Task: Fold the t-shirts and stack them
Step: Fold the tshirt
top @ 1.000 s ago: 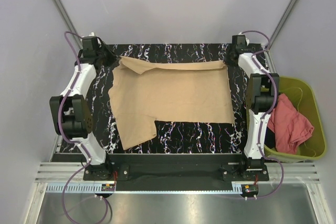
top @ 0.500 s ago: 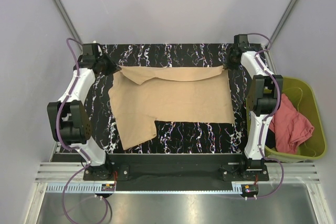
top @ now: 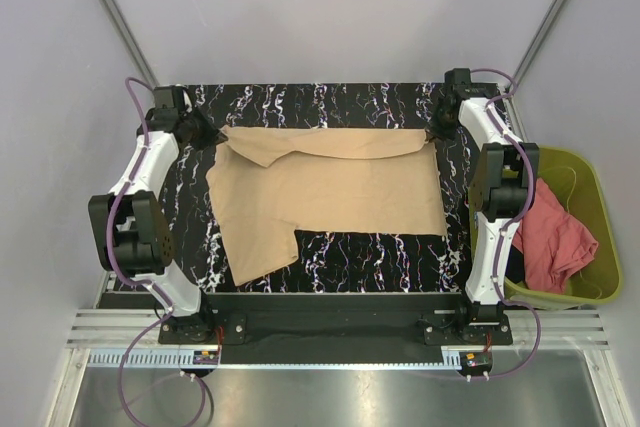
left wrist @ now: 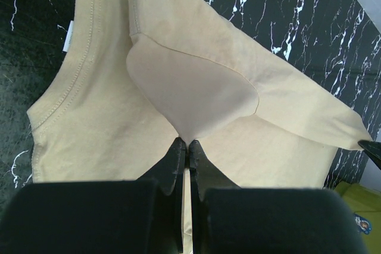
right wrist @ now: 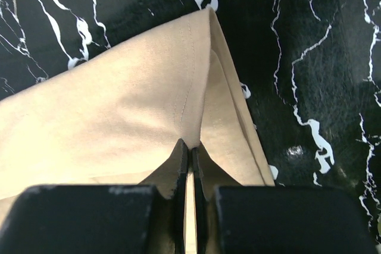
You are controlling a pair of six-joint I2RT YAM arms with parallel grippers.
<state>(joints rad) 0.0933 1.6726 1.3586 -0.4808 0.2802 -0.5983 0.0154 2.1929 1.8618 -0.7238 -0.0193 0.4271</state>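
The tan-beige t-shirt [top: 330, 192] lies spread on the black marbled table [top: 330, 102], its far edge lifted and folding toward me. My left gripper [top: 214, 130] is shut on the shirt's far left part; the left wrist view shows the cloth [left wrist: 196, 99] pinched between the fingertips, near the collar. My right gripper [top: 432, 133] is shut on the far right corner, with the cloth [right wrist: 149, 105] pinched in the right wrist view. The salmon-red t-shirt [top: 550, 237] lies crumpled in the olive-green bin [top: 590, 297] at the right.
The bin stands off the table's right edge beside the right arm. A sleeve [top: 255, 252] hangs toward the near left of the table. Metal frame posts rise at the far corners.
Both grippers have pulled the shirt's far edge a little toward the near side, so the fold over the shirt has grown. The red shirt has not moved.
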